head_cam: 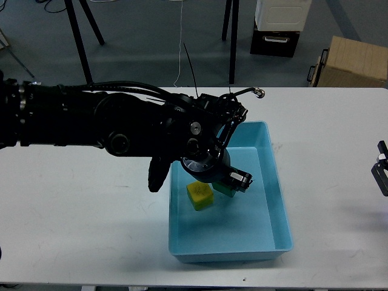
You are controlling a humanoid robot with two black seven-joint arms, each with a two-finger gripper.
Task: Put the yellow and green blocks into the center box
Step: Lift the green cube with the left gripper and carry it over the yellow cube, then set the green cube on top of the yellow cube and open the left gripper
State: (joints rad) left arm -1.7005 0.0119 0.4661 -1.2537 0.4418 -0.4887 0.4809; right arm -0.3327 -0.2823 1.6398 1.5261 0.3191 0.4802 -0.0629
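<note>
2 blocks in blue tray (276,200): yellow block (200,196) loose, left jaws (233,182) gripping green block (225,190); right jaws unclear.

Counted one light blue tray (276,200) on one white table (73,206). Two cubes inside: one yellow block (200,196), one green block (222,188), mostly hidden. Behind table: one brown cardboard box (354,62), one black-and-white cabinet (279,27).

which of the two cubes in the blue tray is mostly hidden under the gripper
The green block. Only a dark green sliver shows beneath the left gripper, while the yellow block beside it sits in full view in the center box.
</note>
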